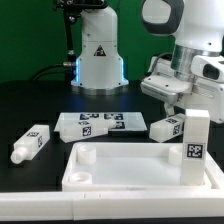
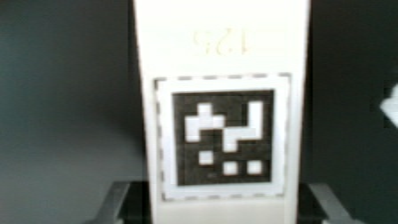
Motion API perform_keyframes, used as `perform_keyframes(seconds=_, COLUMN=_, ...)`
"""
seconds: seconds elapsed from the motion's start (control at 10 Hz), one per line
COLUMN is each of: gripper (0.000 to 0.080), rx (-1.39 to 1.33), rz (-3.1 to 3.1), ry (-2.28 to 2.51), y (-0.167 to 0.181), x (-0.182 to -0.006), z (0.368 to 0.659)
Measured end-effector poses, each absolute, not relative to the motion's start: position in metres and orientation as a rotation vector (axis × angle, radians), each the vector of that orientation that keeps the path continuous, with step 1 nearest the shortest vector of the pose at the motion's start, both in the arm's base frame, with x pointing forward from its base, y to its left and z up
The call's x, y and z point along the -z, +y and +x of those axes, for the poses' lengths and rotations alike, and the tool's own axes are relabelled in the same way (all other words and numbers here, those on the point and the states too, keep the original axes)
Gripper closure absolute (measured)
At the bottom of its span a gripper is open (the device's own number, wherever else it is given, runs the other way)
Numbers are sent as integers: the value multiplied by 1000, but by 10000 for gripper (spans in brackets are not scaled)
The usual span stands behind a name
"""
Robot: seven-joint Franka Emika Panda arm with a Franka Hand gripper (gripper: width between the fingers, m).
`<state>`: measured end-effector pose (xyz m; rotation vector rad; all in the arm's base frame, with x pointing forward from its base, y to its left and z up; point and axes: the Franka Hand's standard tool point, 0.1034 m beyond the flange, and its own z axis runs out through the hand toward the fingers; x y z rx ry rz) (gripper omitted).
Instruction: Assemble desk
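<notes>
I see my pincer (image 1: 186,103) clamped on a leg (image 1: 197,140) lying on its side behind the white panel (image 1: 120,180). The table (image 1: 30,100) is black and the wall (image 1: 25,35) behind is green.

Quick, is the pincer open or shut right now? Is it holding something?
The pincer is closed, holding a white leg with a tag between its fingers.
</notes>
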<state>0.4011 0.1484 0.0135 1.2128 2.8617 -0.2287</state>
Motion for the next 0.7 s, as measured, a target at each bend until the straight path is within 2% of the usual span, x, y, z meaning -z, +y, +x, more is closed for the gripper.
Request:
perform_keyframes(seconds=0.2, gripper=515, rx=244, rz=1003, ry=2969, y=136, x=-8, z=401)
perform_keyframes(seconds=0.4, gripper=512, rx=245, rz=1063, ry=2944, y=135, x=-8, z=400)
perform_keyframes(seconds=0.6, gripper=200, rx=246, rz=1097, ry=2930, y=134, x=-8, z=401)
perform_keyframes(seconds=0.7, gripper=165, rx=271, rz=1239, ry=2863, y=132, x=-15, z=401)
